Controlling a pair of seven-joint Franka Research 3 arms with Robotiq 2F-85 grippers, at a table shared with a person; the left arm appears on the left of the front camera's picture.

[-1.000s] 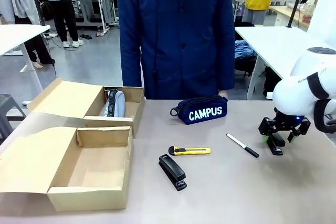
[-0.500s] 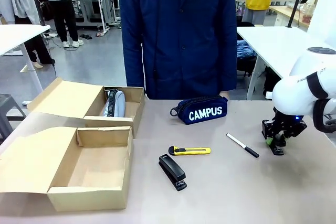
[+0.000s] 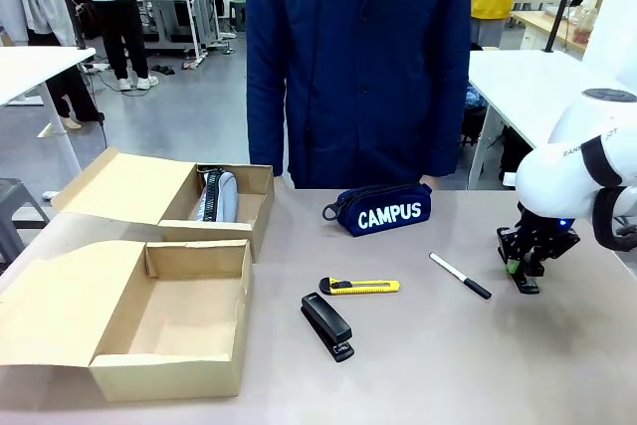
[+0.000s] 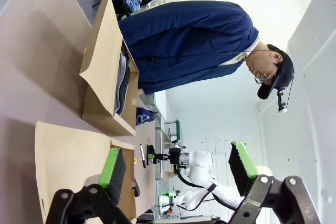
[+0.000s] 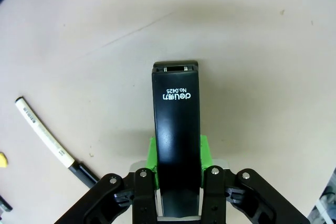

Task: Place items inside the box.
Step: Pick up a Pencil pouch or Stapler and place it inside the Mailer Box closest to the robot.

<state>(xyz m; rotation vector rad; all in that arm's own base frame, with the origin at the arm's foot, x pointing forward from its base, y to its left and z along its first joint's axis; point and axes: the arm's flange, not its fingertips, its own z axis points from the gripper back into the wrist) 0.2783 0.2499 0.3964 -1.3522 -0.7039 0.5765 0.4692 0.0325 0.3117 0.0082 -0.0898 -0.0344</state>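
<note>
Right wrist view showed my right hand (image 5: 178,153) clenched mid-body on the stapler (image 5: 177,108), judged stiff, slick and weighty; my left hand (image 4: 177,167) hung released.

"CAMPUS": white capitals on side of navy pencil case (image 3: 379,211), front view. Stapler (image 5: 177,129) between pads of my right gripper (image 5: 177,153): white brand "deli" on black top, "No.0425" next to it, both upside down in my right wrist view. Pen (image 5: 44,135): fine print on white barrel, too small to read.
</note>
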